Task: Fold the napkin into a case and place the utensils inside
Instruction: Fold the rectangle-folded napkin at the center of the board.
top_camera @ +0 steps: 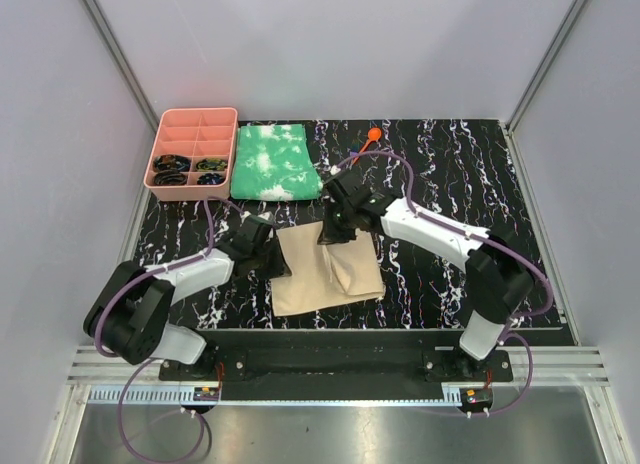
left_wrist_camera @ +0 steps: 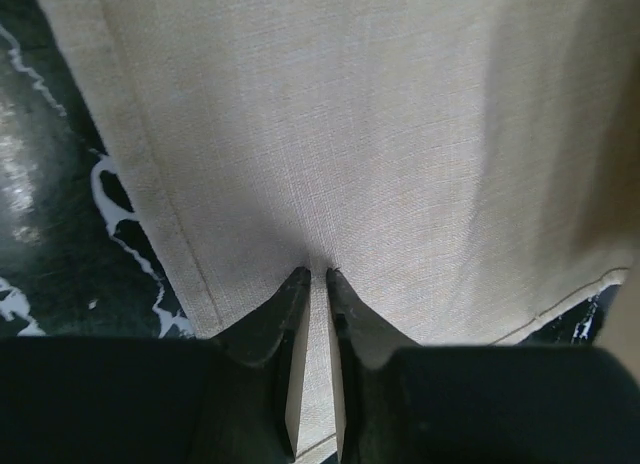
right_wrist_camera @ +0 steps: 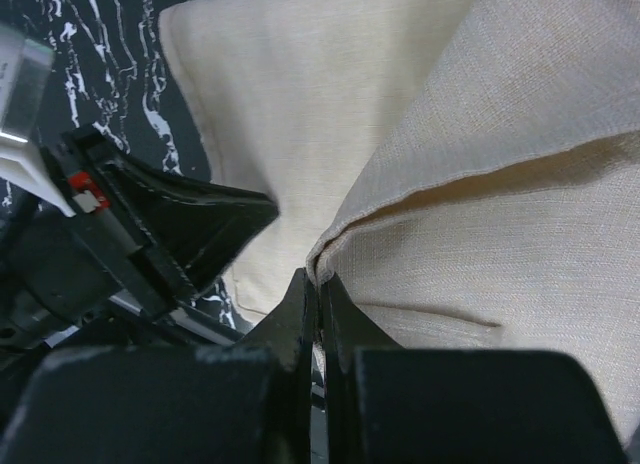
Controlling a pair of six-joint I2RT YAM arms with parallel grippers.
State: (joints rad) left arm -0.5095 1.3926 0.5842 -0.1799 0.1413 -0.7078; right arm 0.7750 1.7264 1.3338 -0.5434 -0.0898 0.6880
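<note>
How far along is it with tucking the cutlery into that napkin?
Early. Done: the napkin lies partly folded, one flap raised. In hand: the left end effector presses on its cloth and the right end effector pinches it, jaws shut. Left: finishing the case, then putting in the orange spoon, now lying apart on the table.

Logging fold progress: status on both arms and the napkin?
Left gripper shut, pressing on napkin. Right gripper shut on a raised fold. Orange spoon outside, far side; nothing blocking.

Soft, even light rendered the top view sharp with faint shadows, while both wrist views showed the napkin (left_wrist_camera: 380, 134) weave crisply above dark, blurred foregrounds.
</note>
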